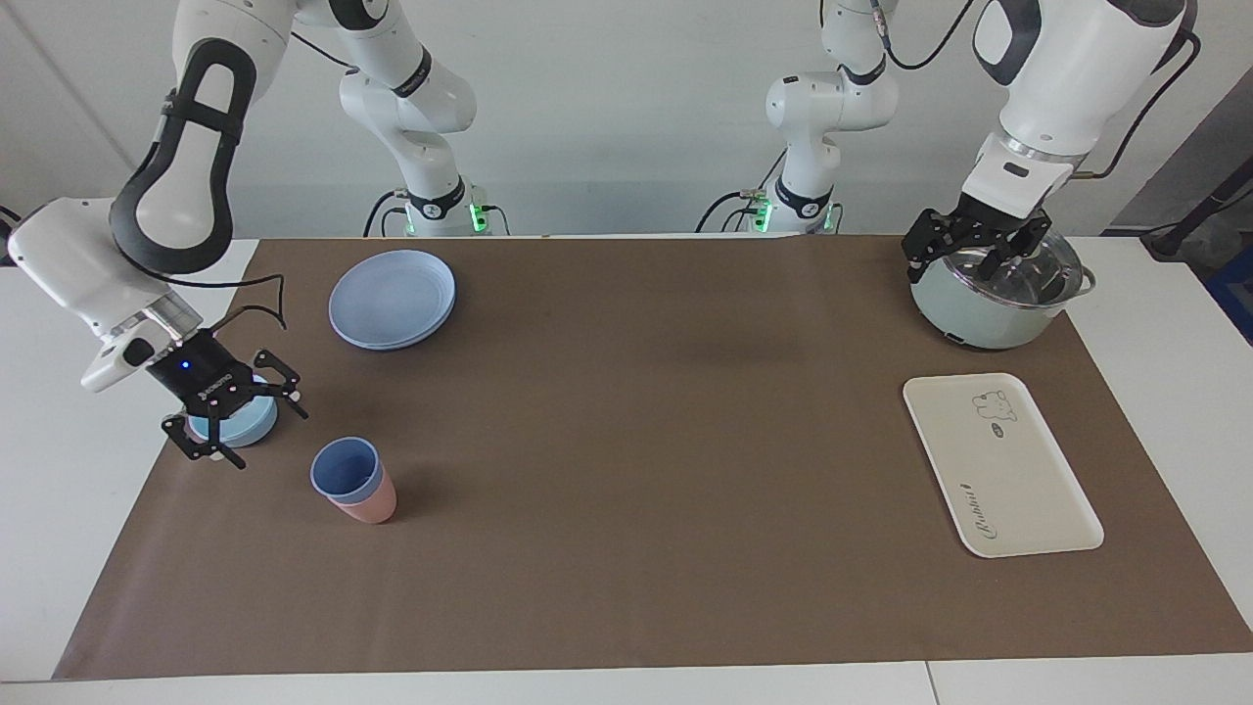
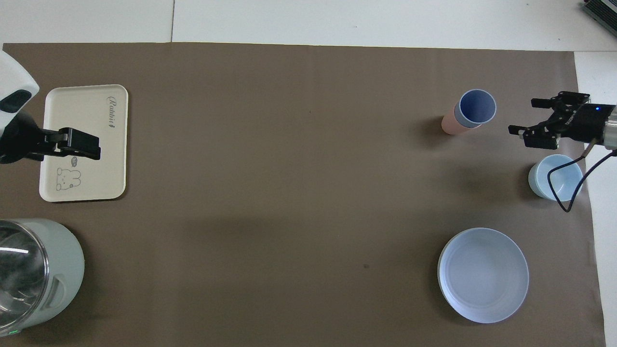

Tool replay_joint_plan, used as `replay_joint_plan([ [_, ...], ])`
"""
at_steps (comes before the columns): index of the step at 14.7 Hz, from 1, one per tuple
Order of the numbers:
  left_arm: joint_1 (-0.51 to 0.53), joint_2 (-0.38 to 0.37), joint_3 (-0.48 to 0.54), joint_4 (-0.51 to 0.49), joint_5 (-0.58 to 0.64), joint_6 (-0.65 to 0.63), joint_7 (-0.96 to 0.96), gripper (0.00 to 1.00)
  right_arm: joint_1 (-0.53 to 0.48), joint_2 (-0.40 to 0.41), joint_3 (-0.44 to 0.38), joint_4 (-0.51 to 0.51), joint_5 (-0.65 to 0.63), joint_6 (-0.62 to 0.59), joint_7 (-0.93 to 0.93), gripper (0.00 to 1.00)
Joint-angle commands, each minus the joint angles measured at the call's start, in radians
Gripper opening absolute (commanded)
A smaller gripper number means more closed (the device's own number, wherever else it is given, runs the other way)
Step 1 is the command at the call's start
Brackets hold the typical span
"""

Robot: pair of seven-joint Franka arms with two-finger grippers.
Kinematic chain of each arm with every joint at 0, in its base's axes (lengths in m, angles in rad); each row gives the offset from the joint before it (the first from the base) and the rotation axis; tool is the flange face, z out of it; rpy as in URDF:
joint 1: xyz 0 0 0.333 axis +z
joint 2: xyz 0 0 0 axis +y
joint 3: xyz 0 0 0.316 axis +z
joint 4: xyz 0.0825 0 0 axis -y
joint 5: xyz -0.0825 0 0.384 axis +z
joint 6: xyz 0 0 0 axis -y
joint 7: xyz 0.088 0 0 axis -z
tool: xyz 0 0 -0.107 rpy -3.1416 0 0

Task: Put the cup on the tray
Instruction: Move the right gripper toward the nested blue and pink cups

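Observation:
The periwinkle-blue cup (image 1: 345, 468) (image 2: 477, 107) stands upright, nested in a pink cup (image 1: 370, 505) (image 2: 450, 124), toward the right arm's end of the mat. My right gripper (image 1: 256, 431) (image 2: 523, 115) hangs low and open between the cups and the light-blue bowl, holding nothing and apart from the cup. The cream tray (image 1: 1018, 490) (image 2: 111, 164) lies flat toward the left arm's end, with nothing on it. My left gripper (image 1: 964, 259) (image 2: 91, 150) waits open high up near the tray, holding nothing.
A light-blue bowl (image 1: 260, 423) (image 2: 554, 178), partly covered by the right gripper, sits beside the cups. Stacked round blue plates (image 1: 392, 299) (image 2: 483, 274) lie nearer to the robots. A pale-green pot (image 1: 984, 318) (image 2: 62, 270) with a glass lid stands near the tray.

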Motion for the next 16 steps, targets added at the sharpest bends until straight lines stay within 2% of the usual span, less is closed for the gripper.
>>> replay_joint_plan([
  [1,0.003,-0.029,0.005,-0.033,-0.013,0.013,0.012,1.00,-0.015,0.013,0.010,-0.034,0.097,0.004,-0.099,1.00],
  [6,0.002,-0.029,0.005,-0.033,-0.013,0.006,0.006,1.00,-0.020,0.122,0.010,-0.028,0.357,-0.007,-0.354,1.00],
  [16,0.002,-0.029,0.005,-0.033,-0.013,0.006,0.006,1.00,0.006,0.189,0.013,-0.042,0.568,-0.053,-0.474,1.00],
])
